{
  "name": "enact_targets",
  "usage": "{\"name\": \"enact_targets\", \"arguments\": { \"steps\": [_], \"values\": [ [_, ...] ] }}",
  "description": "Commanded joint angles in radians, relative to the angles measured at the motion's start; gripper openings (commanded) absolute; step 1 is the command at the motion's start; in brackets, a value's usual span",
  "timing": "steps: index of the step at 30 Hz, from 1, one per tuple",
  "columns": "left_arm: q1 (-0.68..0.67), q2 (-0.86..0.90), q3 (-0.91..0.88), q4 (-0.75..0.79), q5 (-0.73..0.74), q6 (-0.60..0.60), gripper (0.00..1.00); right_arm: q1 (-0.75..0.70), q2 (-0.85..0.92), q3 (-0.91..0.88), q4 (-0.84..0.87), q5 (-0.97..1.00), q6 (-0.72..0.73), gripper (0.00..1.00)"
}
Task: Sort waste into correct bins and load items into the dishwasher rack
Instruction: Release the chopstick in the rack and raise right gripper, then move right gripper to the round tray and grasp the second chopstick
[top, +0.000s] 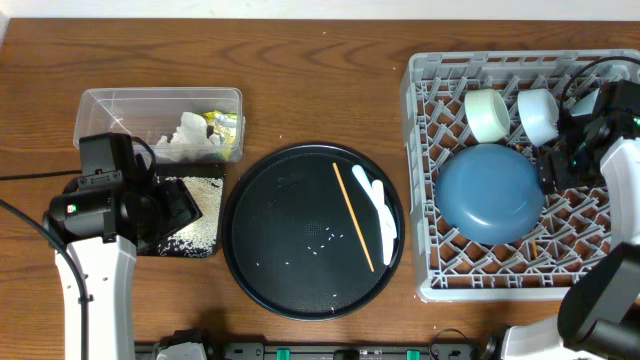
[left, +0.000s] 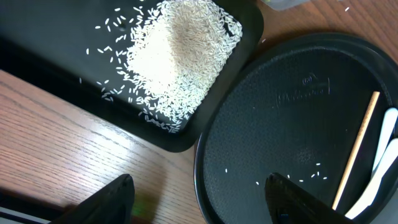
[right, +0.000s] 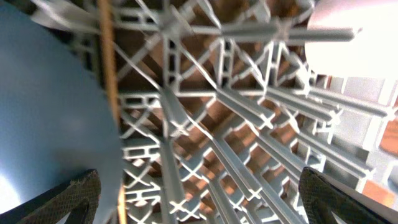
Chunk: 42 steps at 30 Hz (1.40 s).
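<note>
The dishwasher rack (top: 425, 180) stands at the right. In it lie an upturned dark-blue bowl (top: 488, 192) and several pale cups (top: 488, 113) (top: 538, 115). My right gripper (right: 199, 193) hangs open over the rack lattice (right: 249, 106), with nothing between its fingers. To its left are the bowl (right: 50, 124) and a wooden chopstick (right: 107, 62) lying in the rack. Another chopstick (top: 353, 216) and two white spoons (top: 382, 212) rest on the round black tray (top: 260, 250). My left gripper (left: 199, 186) is open and empty, hanging to the left of the round tray. Rice (left: 174, 56) is piled in the black rectangular tray (left: 37, 56).
The clear tub (top: 100, 105) at the back left holds crumpled napkins (top: 188, 140) and a yellow-green wrapper (top: 225, 127). A few loose rice grains (top: 320, 232) lie scattered on the round tray. My right arm (top: 610, 150) reaches over the rack's right side.
</note>
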<state>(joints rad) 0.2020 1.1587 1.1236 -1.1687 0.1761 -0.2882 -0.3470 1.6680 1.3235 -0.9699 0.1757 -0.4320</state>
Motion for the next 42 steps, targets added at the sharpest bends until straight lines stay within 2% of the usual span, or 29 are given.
{"name": "enact_targets", "arguments": {
  "steps": [1,5,9,12,16,24,30,36,42],
  "values": [
    [0.005,0.004,-0.007,0.000,-0.006,-0.004,0.69,0.029,-0.098,0.051,-0.006,-0.182,0.053,0.99],
    [0.005,0.004,-0.007,0.005,-0.006,-0.004,0.69,0.029,-0.195,0.076,-0.018,-0.365,0.154,0.99],
    [0.005,0.004,-0.007,0.007,-0.006,-0.004,0.69,0.035,-0.279,0.076,-0.026,-0.745,0.160,0.99],
    [0.005,0.004,-0.007,0.007,-0.006,-0.004,0.69,0.065,-0.297,0.076,-0.056,-0.801,0.196,0.99],
    [0.005,0.004,-0.007,0.006,-0.005,-0.004,0.69,0.176,-0.297,0.069,-0.112,-0.756,0.229,0.99],
    [0.005,0.004,-0.007,0.006,-0.005,-0.005,0.69,0.549,-0.287,0.023,-0.072,-0.357,0.515,0.99],
    [0.005,0.004,-0.007,0.006,-0.005,-0.005,0.69,0.780,-0.217,-0.016,0.005,-0.232,0.654,0.99],
    [0.004,0.004,-0.007,0.006,-0.005,-0.005,0.69,0.911,-0.054,-0.017,0.084,-0.209,0.665,0.99],
    [0.005,0.004,-0.007,0.002,-0.005,-0.004,0.69,0.944,0.102,-0.017,0.164,-0.202,0.754,0.99]
  ]
}}
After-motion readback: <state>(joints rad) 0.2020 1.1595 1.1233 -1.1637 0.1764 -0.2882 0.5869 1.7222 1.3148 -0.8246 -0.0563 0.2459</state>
